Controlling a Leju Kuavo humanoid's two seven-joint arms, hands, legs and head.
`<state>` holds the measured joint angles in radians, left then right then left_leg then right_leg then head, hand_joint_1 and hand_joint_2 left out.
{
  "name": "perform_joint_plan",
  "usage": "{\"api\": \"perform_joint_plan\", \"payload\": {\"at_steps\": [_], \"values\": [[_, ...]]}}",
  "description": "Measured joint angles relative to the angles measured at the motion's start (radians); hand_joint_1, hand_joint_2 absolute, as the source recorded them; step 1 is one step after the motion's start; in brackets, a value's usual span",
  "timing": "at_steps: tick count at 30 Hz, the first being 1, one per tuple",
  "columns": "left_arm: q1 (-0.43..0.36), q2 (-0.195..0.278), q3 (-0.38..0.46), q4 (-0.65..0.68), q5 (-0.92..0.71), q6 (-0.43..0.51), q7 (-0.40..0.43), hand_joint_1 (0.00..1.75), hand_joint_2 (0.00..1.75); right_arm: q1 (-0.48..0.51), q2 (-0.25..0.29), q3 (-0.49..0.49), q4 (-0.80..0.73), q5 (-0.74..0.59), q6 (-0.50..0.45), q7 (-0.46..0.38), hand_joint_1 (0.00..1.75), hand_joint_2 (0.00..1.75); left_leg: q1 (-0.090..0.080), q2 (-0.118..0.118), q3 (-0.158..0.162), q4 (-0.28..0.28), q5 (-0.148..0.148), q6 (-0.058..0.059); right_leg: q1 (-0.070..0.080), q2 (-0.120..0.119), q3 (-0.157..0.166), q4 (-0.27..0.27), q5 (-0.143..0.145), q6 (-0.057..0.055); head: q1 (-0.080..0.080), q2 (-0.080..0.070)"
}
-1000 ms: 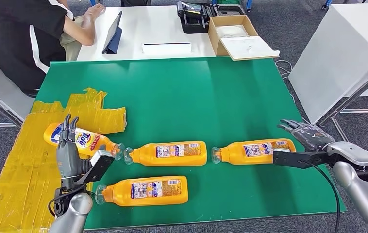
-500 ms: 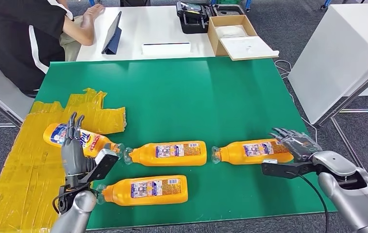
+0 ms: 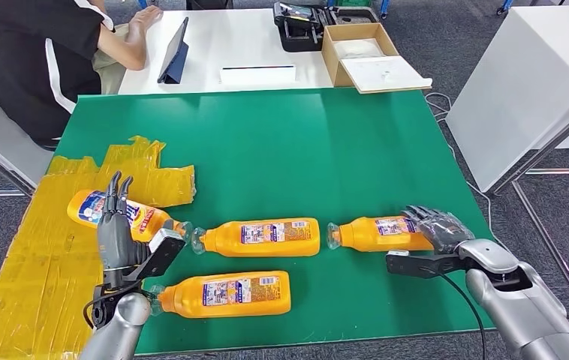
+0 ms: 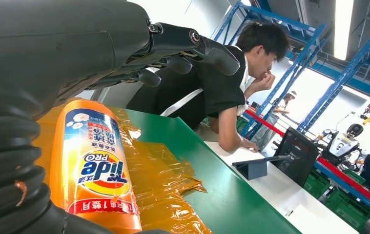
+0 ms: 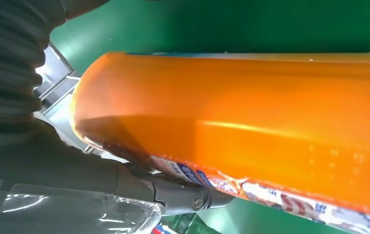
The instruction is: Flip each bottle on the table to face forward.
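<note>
Several orange bottles lie on their sides on the green mat (image 3: 281, 150). The leftmost bottle (image 3: 140, 217) (image 4: 95, 165) shows its Tide front label. The middle bottle (image 3: 263, 237), the front bottle (image 3: 225, 293) and the right bottle (image 3: 371, 233) (image 5: 246, 126) show small-print back labels. My left hand (image 3: 116, 229) stands upright just in front of the Tide bottle, its fingers (image 4: 188, 41) spread and holding nothing. My right hand (image 3: 435, 227) lies over the base end of the right bottle, fingers draped on top. Its thumb stretches along the near side, apart from the bottle.
Crinkled yellow tape sheeting (image 3: 34, 255) covers the mat's left side. Beyond the mat, a white table carries a tablet (image 3: 174, 51), a cardboard box (image 3: 364, 56) and a black case (image 3: 300, 26). A person (image 3: 34, 52) sits at the far left. Another white table (image 3: 522, 82) stands at right.
My right hand has moved down onto the right bottle's base end. My left hand has shifted slightly to the right. The right bottle has rolled slightly away; the other bottles have not moved.
</note>
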<state>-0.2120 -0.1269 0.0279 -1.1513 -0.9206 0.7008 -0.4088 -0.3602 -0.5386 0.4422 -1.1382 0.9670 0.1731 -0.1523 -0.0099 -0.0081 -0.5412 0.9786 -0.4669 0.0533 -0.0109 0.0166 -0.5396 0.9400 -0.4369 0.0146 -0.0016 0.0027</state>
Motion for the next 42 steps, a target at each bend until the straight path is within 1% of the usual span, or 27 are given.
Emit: {"api": "perform_joint_plan", "payload": {"at_steps": [6, 7, 8, 10, 11, 12, 26, 34, 36, 38, 42], "values": [[0.0, -0.001, 0.002, 0.0, -0.003, 0.0, 0.0, 0.0, 1.75, -0.005, 0.013, 0.003, 0.028, 0.019, 0.007, 0.026, 0.0, 1.75, 0.0, 0.0, 0.002, 0.0, 0.0, 0.0, 0.001, 0.0, 0.002, 0.0, 0.0, 0.0, 0.0, 0.0], [0.0, -0.002, 0.003, 0.0, -0.004, 0.0, 0.0, 0.0, 1.75, -0.009, 0.015, 0.003, 0.033, 0.023, 0.015, 0.03, 0.08, 1.75, 0.0, 0.0, 0.003, 0.0, 0.0, 0.0, 0.001, 0.0, 0.002, 0.0, 0.0, 0.0, 0.0, 0.0], [-0.001, -0.003, 0.004, 0.0, -0.005, 0.0, -0.001, 0.0, 1.75, -0.014, 0.017, 0.003, 0.04, 0.028, 0.027, 0.034, 0.47, 1.75, 0.0, 0.001, 0.003, 0.0, 0.0, 0.0, 0.001, 0.0, 0.002, 0.0, 0.0, 0.0, 0.0, 0.0], [-0.003, -0.006, 0.012, 0.0, -0.004, 0.0, -0.005, 0.0, 1.75, -0.029, 0.022, 0.004, 0.061, 0.038, 0.046, 0.04, 1.34, 1.75, 0.0, 0.001, 0.005, 0.0, 0.0, 0.0, 0.001, 0.0, 0.004, 0.0, 0.0, 0.0, 0.0, 0.0], [-0.005, -0.008, 0.017, 0.0, -0.002, 0.0, -0.006, 0.0, 1.75, -0.036, 0.025, 0.004, 0.073, 0.041, 0.051, 0.041, 1.69, 1.75, 0.0, 0.001, 0.006, 0.0, 0.0, 0.0, 0.001, 0.0, 0.005, 0.0, 0.0, 0.0, 0.0, 0.0], [-0.007, -0.008, 0.023, 0.001, 0.001, 0.0, -0.008, 0.0, 1.75, -0.042, 0.027, 0.005, 0.083, 0.043, 0.053, 0.04, 1.74, 1.75, 0.0, 0.002, 0.007, 0.0, 0.0, 0.0, 0.001, 0.0, 0.006, 0.0, 0.0, 0.0, 0.0, 0.0], [-0.02, -0.009, 0.047, 0.019, 0.002, 0.0, -0.013, 0.0, 1.75, -0.06, 0.049, 0.005, 0.132, 0.05, 0.032, 0.042, 1.75, 1.75, -0.002, 0.003, 0.013, 0.0, 0.001, 0.002, 0.001, 0.001, 0.012, -0.001, 0.001, 0.002, 0.0, 0.0], [-0.028, -0.009, 0.05, 0.032, 0.003, 0.0, -0.025, 0.0, 1.75, -0.062, 0.054, 0.005, 0.136, 0.061, -0.002, 0.036, 1.75, 1.75, -0.002, 0.003, 0.013, 0.0, 0.001, 0.002, 0.001, 0.002, 0.012, -0.001, 0.001, 0.002, 0.0, 0.0], [-0.028, -0.009, 0.051, 0.032, 0.006, 0.0, -0.025, 0.0, 1.75, -0.058, 0.055, 0.004, 0.134, 0.066, -0.034, 0.034, 1.75, 1.75, -0.002, 0.003, 0.013, 0.0, 0.001, 0.002, 0.001, 0.002, 0.012, -0.001, 0.002, 0.002, 0.0, 0.0], [-0.027, -0.009, 0.051, 0.032, 0.007, 0.0, -0.025, 0.0, 1.75, -0.047, 0.059, 0.001, 0.125, 0.072, -0.085, 0.035, 1.75, 1.75, -0.002, 0.003, 0.013, 0.0, 0.001, 0.002, 0.001, 0.002, 0.012, 0.0, 0.002, 0.002, 0.0, 0.0], [-0.011, -0.009, 0.052, 0.03, 0.007, 0.0, -0.015, 0.0, 1.75, -0.003, 0.09, -0.031, 0.066, 0.098, -0.194, 0.064, 1.75, 1.75, -0.002, 0.003, 0.009, 0.0, 0.001, 0.002, 0.001, 0.002, 0.012, 0.0, 0.002, 0.002, 0.0, 0.0]]}}
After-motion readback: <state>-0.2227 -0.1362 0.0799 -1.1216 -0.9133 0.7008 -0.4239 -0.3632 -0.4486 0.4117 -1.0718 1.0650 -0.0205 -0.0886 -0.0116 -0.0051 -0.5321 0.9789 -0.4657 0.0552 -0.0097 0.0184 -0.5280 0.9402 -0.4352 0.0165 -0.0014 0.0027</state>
